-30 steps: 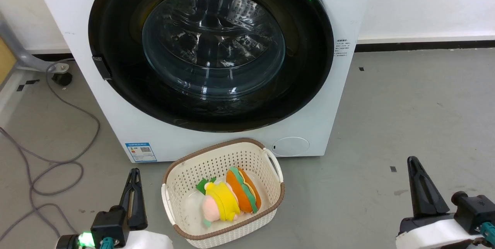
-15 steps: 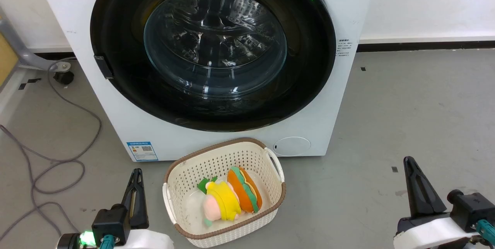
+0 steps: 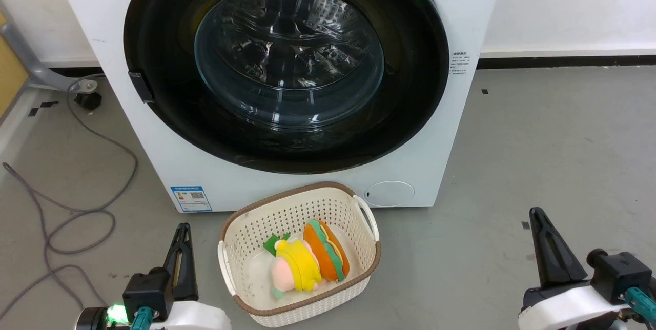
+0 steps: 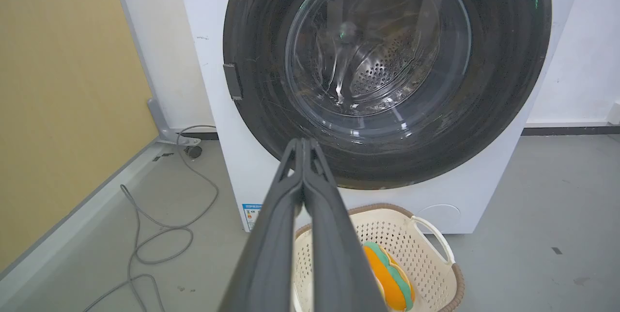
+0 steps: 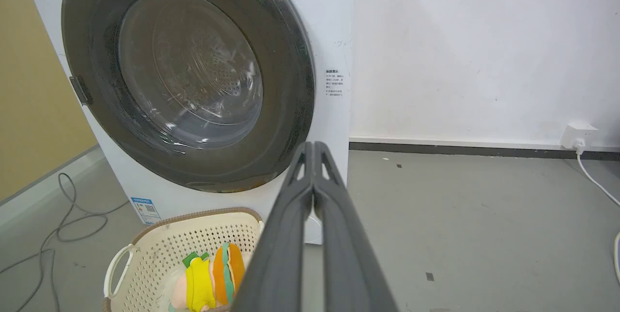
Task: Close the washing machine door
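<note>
Above the grey floor point(image 3: 538, 140) before the washing machine point(image 3: 461, 12), left gripper point(image 3: 181, 230) and right gripper point(image 3: 537, 214) hover clenched and empty, since the washing machine door point(image 3: 287, 63) already looks shut.

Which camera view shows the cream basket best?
Head view: the whole basket shows from above. In the left wrist view the left hand covers its left side; the right wrist view cuts off its near part.
</note>
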### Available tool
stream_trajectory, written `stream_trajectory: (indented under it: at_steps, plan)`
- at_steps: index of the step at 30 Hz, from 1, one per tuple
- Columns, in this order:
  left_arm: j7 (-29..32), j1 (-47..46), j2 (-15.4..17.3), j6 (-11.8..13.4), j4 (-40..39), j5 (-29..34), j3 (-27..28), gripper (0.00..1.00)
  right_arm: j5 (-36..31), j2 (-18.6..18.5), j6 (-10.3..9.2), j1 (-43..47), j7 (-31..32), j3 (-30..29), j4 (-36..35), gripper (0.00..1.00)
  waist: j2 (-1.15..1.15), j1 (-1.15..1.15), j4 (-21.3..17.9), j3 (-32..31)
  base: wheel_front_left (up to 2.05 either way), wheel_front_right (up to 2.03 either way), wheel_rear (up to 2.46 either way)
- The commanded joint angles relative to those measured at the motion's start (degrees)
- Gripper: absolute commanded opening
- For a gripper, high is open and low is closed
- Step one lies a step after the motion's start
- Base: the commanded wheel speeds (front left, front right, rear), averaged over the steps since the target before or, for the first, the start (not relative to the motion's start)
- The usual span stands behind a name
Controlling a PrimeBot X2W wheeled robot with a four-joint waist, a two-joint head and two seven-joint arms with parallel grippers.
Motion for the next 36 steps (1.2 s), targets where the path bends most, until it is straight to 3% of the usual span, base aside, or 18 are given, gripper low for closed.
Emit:
stream_trajectory:
  at_steps: [1, 36]
  plan:
    - [0.41, -0.61, 0.04, -0.34, -0.33, 0.40, 0.16, 0.00, -0.40, 0.08, -0.02, 0.09, 0.54, 0.23, -0.53, 0.00, 0.00, 0.00, 0.06, 0.01, 0.00, 0.00, 0.00]
    - [4.51, -1.34, -0.07, -2.27, -1.41, 0.91, 0.42, 0.00, -2.03, 0.16, -0.03, 0.18, 4.67, 1.73, -2.33, 0.00, 0.00, 0.00, 1.19, 0.21, 0.00, 0.00, 0.00]
